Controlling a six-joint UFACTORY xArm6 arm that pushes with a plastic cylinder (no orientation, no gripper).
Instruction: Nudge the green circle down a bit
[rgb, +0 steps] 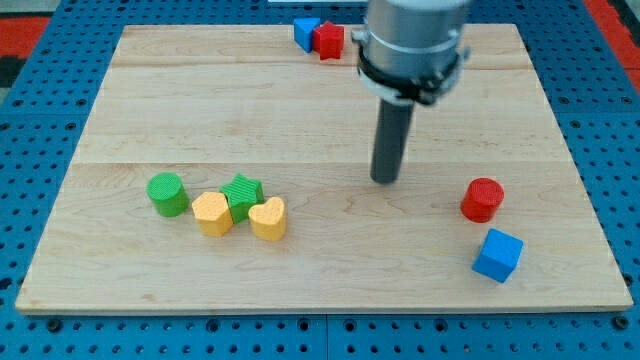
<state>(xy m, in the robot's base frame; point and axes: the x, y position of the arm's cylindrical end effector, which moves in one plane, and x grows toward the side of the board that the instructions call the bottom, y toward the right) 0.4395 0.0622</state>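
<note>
The green circle (167, 193) is a short upright cylinder at the view's left on the wooden board (320, 120). It stands just left of a yellow hexagon block (212, 213), with a small gap between them. My tip (386, 180) rests on the board right of centre, far to the right of the green circle and slightly higher in the view. It touches no block.
A green star (243, 193) and a yellow heart (268, 217) sit right of the yellow hexagon. A red cylinder (483, 199) and a blue cube (498, 255) lie at the lower right. A blue block (306, 32) and a red block (329, 40) sit at the top edge.
</note>
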